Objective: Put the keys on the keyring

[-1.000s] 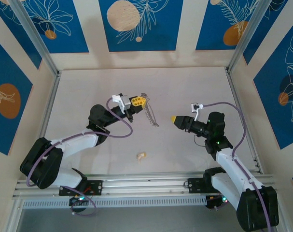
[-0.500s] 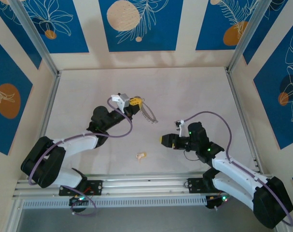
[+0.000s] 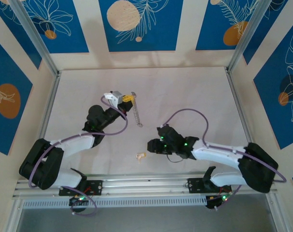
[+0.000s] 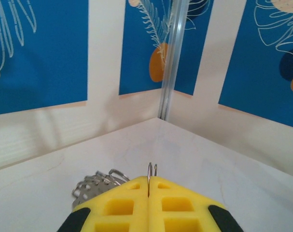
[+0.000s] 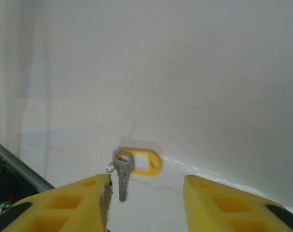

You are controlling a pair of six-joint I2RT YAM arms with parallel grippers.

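The left hand [image 4: 148, 182] is clenched on the keyring [image 3: 137, 115] above the middle of the bench [image 3: 194, 92], while the right hand [image 5: 146, 182], released, faces the key [image 5: 122, 175] by the near edge.

Nothing readable is showing in any view. Yellow tag [image 5: 145, 162] on the key [image 5: 122, 178] is looking blank, tho it's blurred. Wall panels [image 3: 136, 24] are carrying only leaf & circle art, no txt, brand or nos.
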